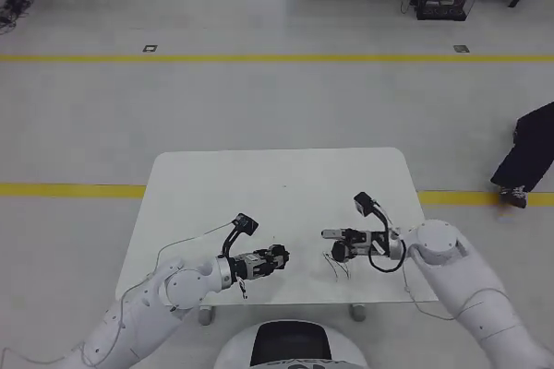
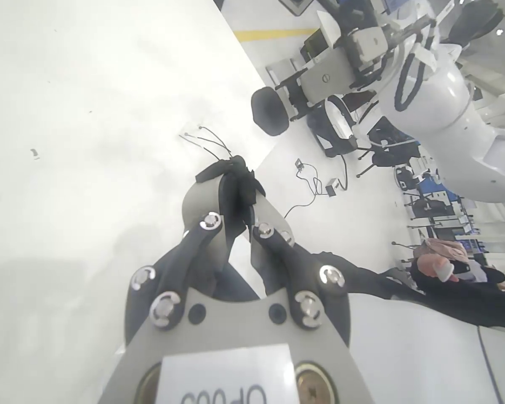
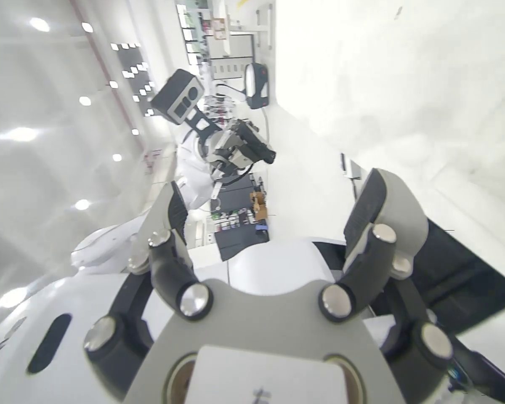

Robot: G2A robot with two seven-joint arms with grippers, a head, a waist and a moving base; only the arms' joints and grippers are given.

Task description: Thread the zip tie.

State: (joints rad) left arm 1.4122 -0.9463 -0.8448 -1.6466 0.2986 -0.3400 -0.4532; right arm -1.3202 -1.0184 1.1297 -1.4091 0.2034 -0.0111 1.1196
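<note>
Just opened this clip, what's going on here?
A two-armed robot works at a white table. Thin black zip ties lie loose near its front edge, with nothing gripping them. The left claw is shut, its tips pointing at them. The right claw is open and empty. Threading has not started.

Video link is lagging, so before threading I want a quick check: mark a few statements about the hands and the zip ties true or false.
1. The right hand is open and empty. True.
2. The left hand is wide open. False: its fingers are shut together.
3. The zip ties lie on the table. True.
4. The zip ties are at the table's far edge. False: they lie near the robot-side edge.
</note>
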